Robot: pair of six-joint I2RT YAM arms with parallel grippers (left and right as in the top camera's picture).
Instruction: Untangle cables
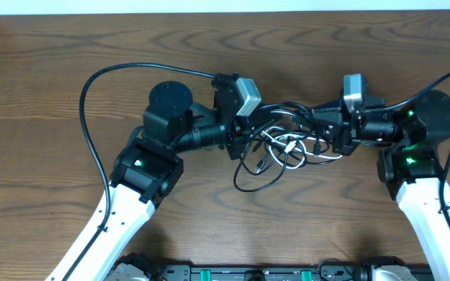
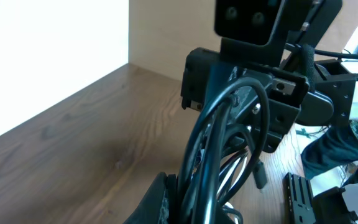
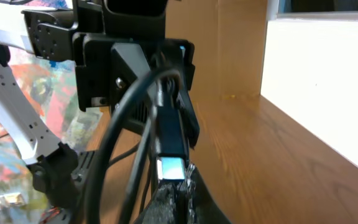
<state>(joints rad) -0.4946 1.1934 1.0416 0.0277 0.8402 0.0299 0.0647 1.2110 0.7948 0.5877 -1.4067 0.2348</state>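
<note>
left gripper [image 1: 248,140] and right gripper [image 1: 320,133] clamped on the cables [image 1: 283,147], well apart from table [image 1: 69,47] edges; fingertips buried in tangle.

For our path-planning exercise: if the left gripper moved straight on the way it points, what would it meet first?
Probably the cables bunched at the fingertips of the left gripper, then the right gripper facing it just beyond; depth between them is unclear.
</note>
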